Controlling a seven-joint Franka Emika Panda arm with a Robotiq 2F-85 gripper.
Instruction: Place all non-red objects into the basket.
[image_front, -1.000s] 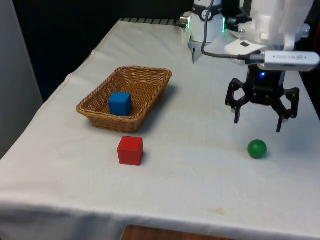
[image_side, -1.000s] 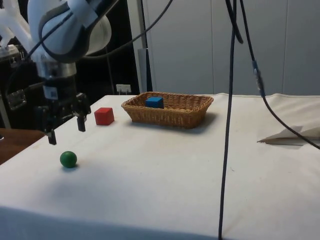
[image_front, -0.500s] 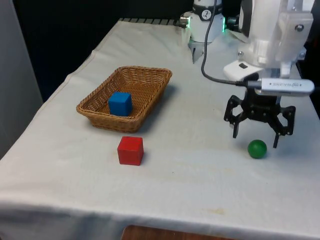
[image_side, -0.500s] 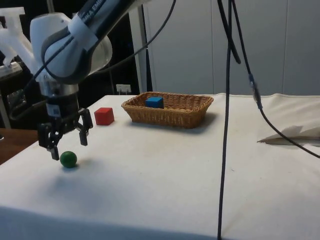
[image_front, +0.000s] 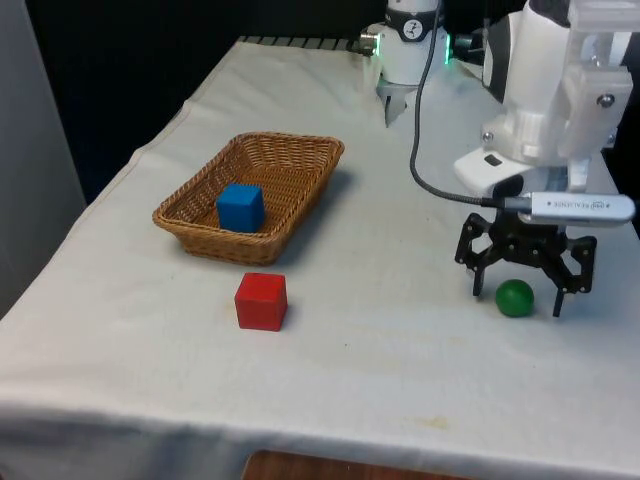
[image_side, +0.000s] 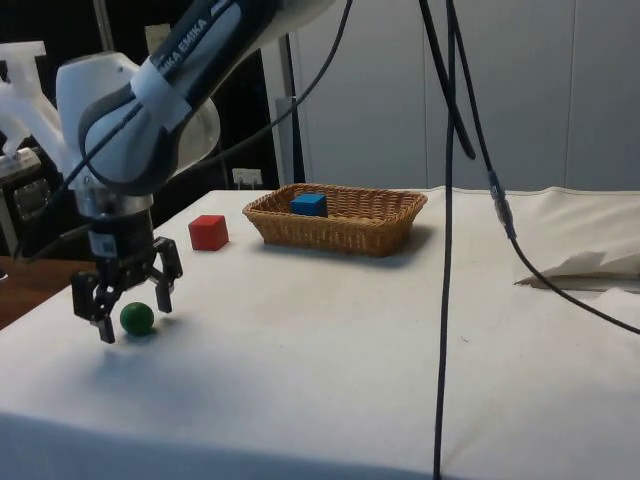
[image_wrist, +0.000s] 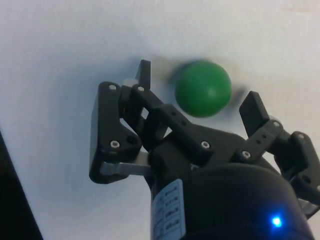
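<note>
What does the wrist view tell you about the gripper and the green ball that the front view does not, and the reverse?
Both views: a gap between each fingertip and the green ball, so nothing grips it yet.

Front view alone: the basket holding the blue cube, and the red cube on the cloth before it.

Both: the open gripper straddles the ball on the white cloth.
</note>
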